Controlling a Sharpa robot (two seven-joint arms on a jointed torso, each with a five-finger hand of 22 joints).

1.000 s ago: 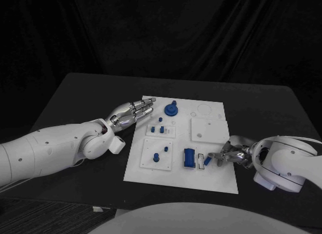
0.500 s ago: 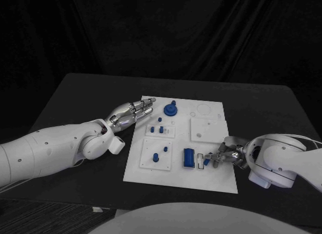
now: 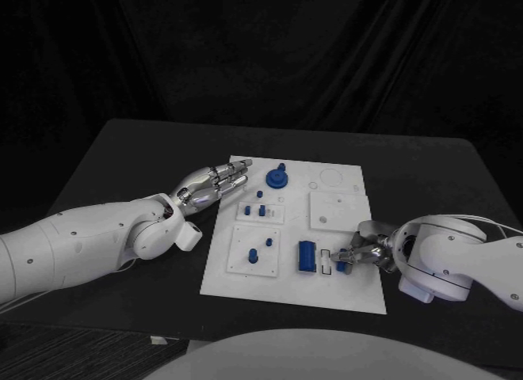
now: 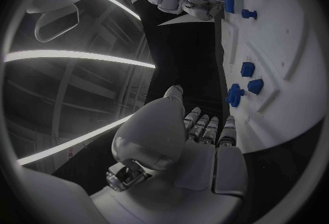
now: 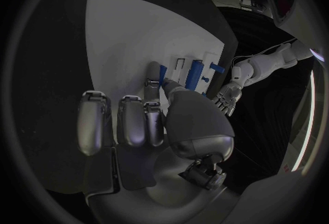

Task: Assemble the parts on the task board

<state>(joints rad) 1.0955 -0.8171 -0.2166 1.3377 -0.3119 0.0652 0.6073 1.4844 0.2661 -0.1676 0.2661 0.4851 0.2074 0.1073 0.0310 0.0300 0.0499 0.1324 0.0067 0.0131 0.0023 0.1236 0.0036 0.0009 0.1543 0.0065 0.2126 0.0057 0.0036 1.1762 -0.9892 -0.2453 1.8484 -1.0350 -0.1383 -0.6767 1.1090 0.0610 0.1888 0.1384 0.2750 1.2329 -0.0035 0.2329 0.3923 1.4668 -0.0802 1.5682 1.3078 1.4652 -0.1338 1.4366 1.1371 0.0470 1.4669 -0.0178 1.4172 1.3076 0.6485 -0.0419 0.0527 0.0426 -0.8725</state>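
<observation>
Misalignment is the main risk: the task board (image 3: pixel 294 285), the white plate at centre frame in the head view, could slide if the right hand (image 3: pixel 370 255) at its right edge pushes sideways while seating the small blue part (image 3: pixel 343 264) pinched in its fingertips beside the white slot (image 3: pixel 326 261). A tilted part would probably jam or slip from so slight a hold. The left hand (image 3: pixel 214 182), at the board's upper left, is empty with fingers straight and slightly apart, too far off to steady anything. The right wrist view shows the pinch itself, the blue part (image 5: pixel 162 74) held edge-on against the board, while the head view places the blue block (image 3: pixel 307 256) and round knobbed part (image 3: pixel 277 177).
</observation>
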